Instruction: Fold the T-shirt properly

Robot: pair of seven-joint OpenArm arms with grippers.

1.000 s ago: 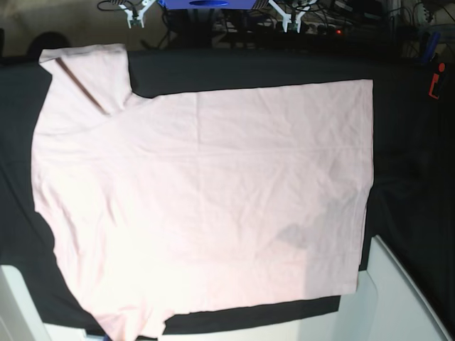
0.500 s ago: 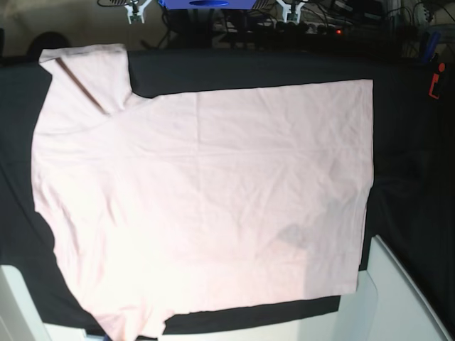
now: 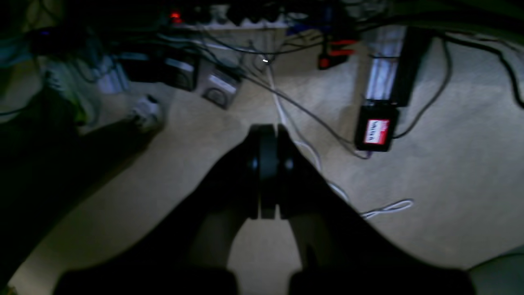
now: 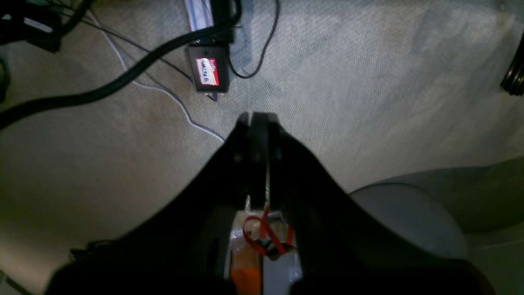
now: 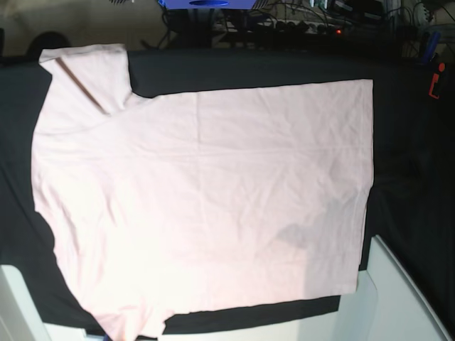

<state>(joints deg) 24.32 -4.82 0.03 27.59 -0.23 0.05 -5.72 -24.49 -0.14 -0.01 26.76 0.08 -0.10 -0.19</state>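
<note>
Black cloth (image 5: 234,67) covers the table, and on it you have the T-shirt (image 5: 206,199) lying flat and spread wide, pale pink, with one sleeve at the far left corner and the straight hem along the right side; no lettering shows on the upper face. Neither arm appears in the base view. Your left gripper (image 3: 268,172) has its jaws pressed together with nothing between them, and its camera looks only at beige carpet (image 3: 450,172) with cables and a small black box (image 3: 374,129). Your right gripper (image 4: 257,159) is closed the same way, empty, above the same kind of floor. So the T-shirt is well apart from both claws, and it is in neither wrist view. I judge that folding is not yet started. The risk from here is this: if you bring closed jaws down on the cloth, they only push the fabric and make wrinkles, so you must open them first. Also, a pinch that goes too deep could catch the black cloth together with the shirt and drag both.
</note>
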